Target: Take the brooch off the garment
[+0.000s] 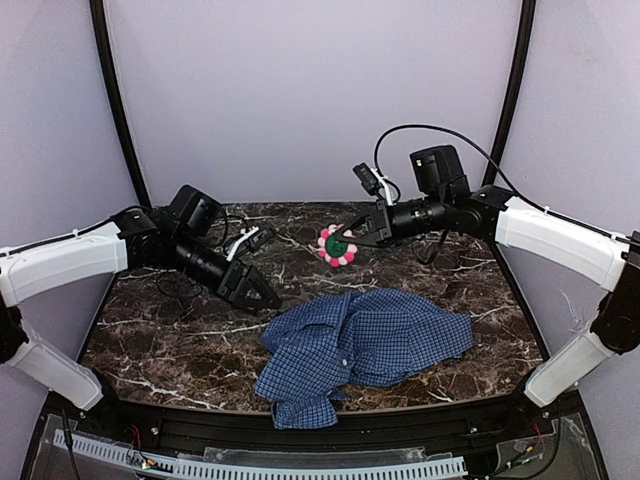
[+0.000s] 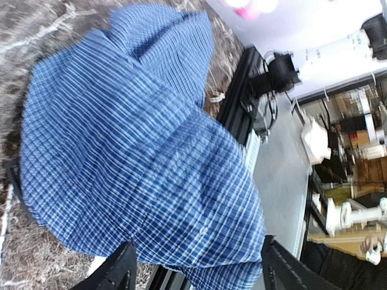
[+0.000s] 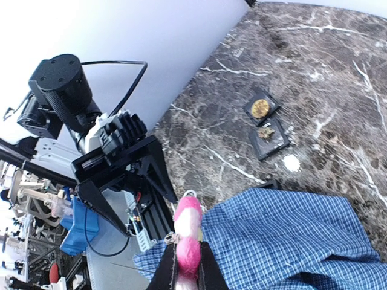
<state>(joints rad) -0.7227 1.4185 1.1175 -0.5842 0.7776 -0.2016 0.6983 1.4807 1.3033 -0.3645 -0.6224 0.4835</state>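
The garment (image 1: 365, 345), a blue checked shirt, lies crumpled on the marble table near the front edge. It fills the left wrist view (image 2: 139, 139), where a small white button shows. My left gripper (image 1: 266, 297) hovers just left of the shirt's upper left edge. Its fingers (image 2: 118, 272) stand wide apart with nothing between them. My right gripper (image 1: 352, 237) is raised above the table behind the shirt, shut on the brooch (image 1: 337, 246), a pink-and-white fluffy flower with a green centre. In the right wrist view the brooch (image 3: 188, 232) sticks out from between the jaws, clear of the shirt (image 3: 290, 241).
A black tray (image 3: 266, 122) holding small gold pieces lies on the marble beyond the shirt, and a white spot (image 3: 292, 162) is beside it. The black frame rail (image 1: 330, 425) runs along the table's front edge. Grey walls close in the back and sides.
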